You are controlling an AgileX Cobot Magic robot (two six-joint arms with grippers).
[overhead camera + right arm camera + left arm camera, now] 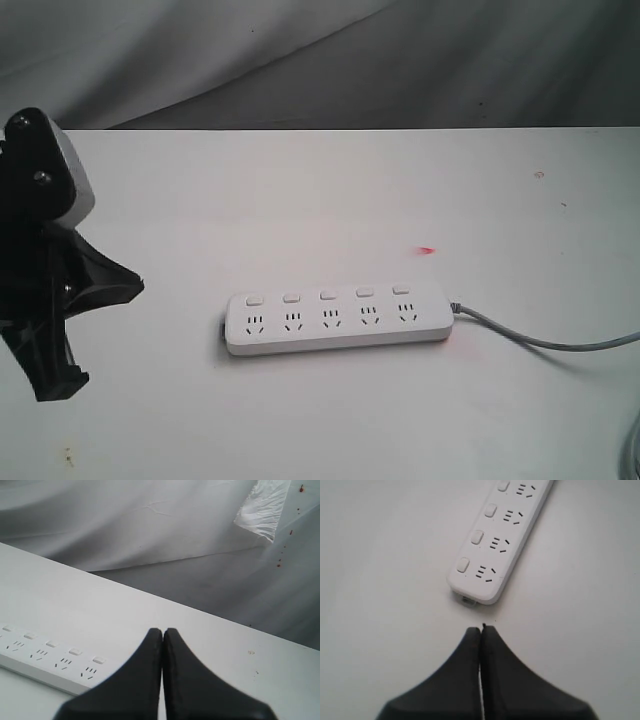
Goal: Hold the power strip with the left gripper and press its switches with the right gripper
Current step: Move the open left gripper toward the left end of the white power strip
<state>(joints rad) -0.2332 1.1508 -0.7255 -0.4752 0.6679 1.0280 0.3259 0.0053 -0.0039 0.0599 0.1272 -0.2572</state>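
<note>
Clenching on nothing, left end effector (481, 629): fingers pressed together, tips aimed at cordless end of power strip (335, 318), just short of it, no contact. Right end effector (163, 631) likewise clenched, empty, near strip's other end, apart from it. Strip flat on white tabletop (300, 190), untouched. Five switches (328, 295) in row along its far edge. Grey cord (545, 342) trails right. Small red spot (428, 250) beyond strip.
</note>
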